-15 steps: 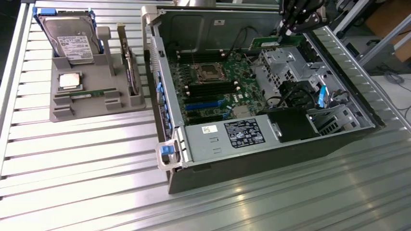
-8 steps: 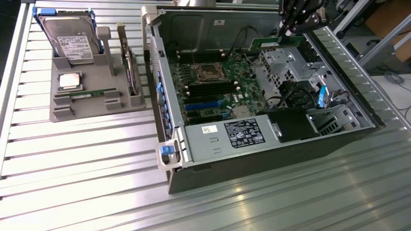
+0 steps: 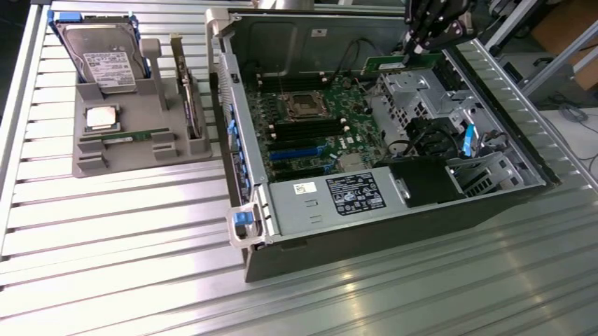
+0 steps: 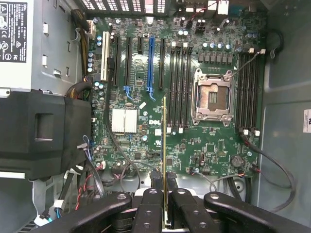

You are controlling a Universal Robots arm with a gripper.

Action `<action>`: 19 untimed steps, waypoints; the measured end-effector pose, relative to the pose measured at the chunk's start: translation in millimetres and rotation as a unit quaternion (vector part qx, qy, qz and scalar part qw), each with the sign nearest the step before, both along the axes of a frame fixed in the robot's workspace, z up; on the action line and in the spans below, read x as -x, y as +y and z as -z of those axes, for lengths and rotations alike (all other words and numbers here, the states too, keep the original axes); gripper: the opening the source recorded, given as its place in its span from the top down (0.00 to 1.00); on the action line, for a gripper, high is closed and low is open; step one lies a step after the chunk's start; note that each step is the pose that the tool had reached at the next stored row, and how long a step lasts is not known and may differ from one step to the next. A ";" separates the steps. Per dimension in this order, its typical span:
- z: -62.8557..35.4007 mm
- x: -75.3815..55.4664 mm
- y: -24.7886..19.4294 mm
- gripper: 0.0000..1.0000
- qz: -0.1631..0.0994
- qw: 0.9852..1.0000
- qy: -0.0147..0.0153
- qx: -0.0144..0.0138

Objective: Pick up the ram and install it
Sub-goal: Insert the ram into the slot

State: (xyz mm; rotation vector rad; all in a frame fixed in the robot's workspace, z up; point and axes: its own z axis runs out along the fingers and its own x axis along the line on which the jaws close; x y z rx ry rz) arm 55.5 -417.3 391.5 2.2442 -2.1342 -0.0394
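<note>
A slatted metal table [image 3: 112,245] holds two containers: a grey moulded tray [image 3: 126,162] on the exterior view's left, and an open computer case [image 3: 393,234] lying on its side next to it.

In the tray, a silver hard drive [image 3: 103,56] with a white label stands at the far end. A square silver processor chip [image 3: 101,117] lies in a recess below it. A second memory stick [image 3: 126,136], green and narrow, rests in a groove nearer the front. A thin part stands on edge in the slot nearest the case; what it is cannot be told.

Inside the case lies a green motherboard [image 3: 309,126] with a square processor socket [image 4: 212,94] and rows of black memory slots [image 4: 177,82] beside it. A grey power supply [image 3: 327,199] and a black plastic cover [image 3: 425,180] fill the near end.

The black gripper [image 3: 416,49] hangs over the far side of the case, clamped on the ram [image 3: 385,65]. In the wrist view, the ram [image 4: 165,145] appears edge-on between the fingers [image 4: 156,180], above the motherboard and clear of every slot.
</note>
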 end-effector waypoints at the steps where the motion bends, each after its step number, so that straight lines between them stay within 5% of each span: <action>1: 0.2 0.2 0.0 0.86 0.000 1.000 0.000 0.000; 19: 2.8 4.5 0.0 0.86 0.000 1.000 0.000 0.000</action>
